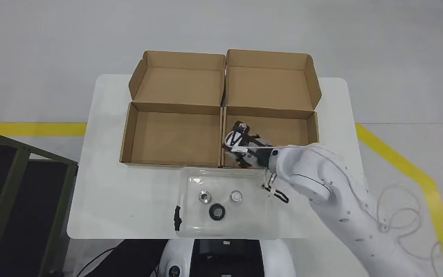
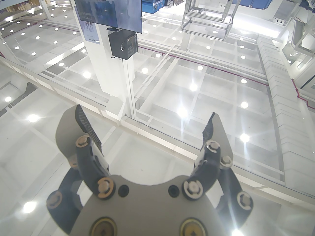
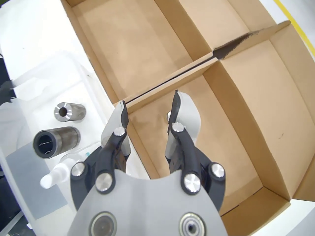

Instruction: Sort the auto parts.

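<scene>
Two open cardboard boxes stand side by side, a left box (image 1: 127, 135) and a right box (image 1: 313, 128). In front of them a clear plastic tray (image 1: 188, 181) holds a steel collet (image 1: 203, 197), a dark cylinder (image 1: 217, 212) and a small white part (image 1: 237, 197). My right gripper (image 1: 239, 136) hangs over the near left corner of the right box (image 3: 221, 124), open (image 3: 150, 111) with nothing between its fingers. A small metal piece (image 3: 168, 115) lies on that box's floor, partly hidden behind one finger. The collet (image 3: 70, 112), cylinder (image 3: 56, 142) and white part (image 3: 55, 175) lie in the tray. My left gripper (image 2: 147, 128) points at the ceiling, open and empty.
The left box (image 3: 137, 37) has a bare floor. Both lids (image 1: 266, 86) lie folded back toward the table's far edge. A dark green frame (image 1: 28, 201) stands by the table's left side. White table surface (image 1: 111, 201) lies bare left of the tray.
</scene>
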Controlling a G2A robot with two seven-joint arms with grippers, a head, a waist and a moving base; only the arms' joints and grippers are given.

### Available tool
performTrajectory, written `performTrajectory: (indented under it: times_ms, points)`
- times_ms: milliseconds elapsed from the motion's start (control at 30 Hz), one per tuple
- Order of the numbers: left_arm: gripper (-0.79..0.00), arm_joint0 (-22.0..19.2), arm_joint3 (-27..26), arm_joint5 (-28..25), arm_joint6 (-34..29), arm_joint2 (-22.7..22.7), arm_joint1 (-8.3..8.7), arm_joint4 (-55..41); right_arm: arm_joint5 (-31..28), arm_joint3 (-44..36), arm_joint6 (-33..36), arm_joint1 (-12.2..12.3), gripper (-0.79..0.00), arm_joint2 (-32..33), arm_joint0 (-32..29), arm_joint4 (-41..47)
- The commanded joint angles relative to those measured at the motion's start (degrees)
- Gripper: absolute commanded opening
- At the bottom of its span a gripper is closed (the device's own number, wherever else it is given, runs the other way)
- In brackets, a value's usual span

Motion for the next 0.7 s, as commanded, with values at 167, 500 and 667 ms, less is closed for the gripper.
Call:
performTrajectory:
  times_ms: [167,500,667]
  points:
    - [0.000,0.00,0.00,0.00,0.00,0.00,0.00,0.00,-6.67,-8.08,-0.79,1.36,-0.434,3.49,-6.62,4.41]
    - [0.000,0.00,0.00,0.00,0.00,0.00,0.00,0.00,-13.35,-14.89,1.33,3.26,-0.400,6.52,-15.06,2.49]
    - [0.000,0.00,0.00,0.00,0.00,0.00,0.00,0.00,-14.91,-15.56,1.40,3.81,-0.394,6.53,-17.15,-0.29]
